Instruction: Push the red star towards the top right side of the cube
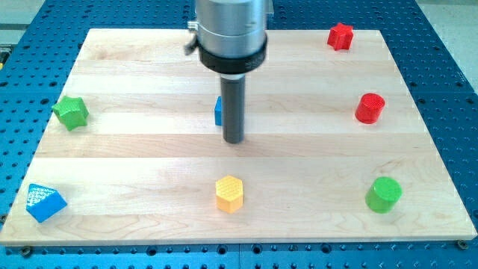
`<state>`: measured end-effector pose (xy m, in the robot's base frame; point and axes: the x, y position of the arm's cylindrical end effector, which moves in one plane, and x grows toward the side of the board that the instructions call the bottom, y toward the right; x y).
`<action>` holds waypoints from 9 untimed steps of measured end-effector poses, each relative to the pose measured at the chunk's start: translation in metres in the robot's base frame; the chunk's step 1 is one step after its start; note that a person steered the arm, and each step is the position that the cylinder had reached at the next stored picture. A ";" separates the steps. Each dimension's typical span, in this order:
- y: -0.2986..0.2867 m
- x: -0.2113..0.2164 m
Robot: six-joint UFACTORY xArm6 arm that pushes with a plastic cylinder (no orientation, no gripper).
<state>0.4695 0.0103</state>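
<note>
The red star (340, 36) lies near the board's top right corner. A blue cube (218, 110) sits near the board's middle, mostly hidden behind my rod. My tip (234, 140) rests on the board just right of and below the blue cube, touching or nearly touching it. The red star is far from my tip, up and to the view's right.
A red cylinder (370, 108) stands at the right. A green cylinder (384, 194) is at the lower right. A yellow hexagon (230, 194) lies below my tip. A green star (71, 113) is at the left, a blue triangular block (44, 202) at the lower left.
</note>
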 end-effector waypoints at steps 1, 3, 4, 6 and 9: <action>0.024 -0.012; 0.011 -0.025; 0.067 -0.081; 0.302 -0.158; 0.177 -0.239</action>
<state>0.2310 0.1870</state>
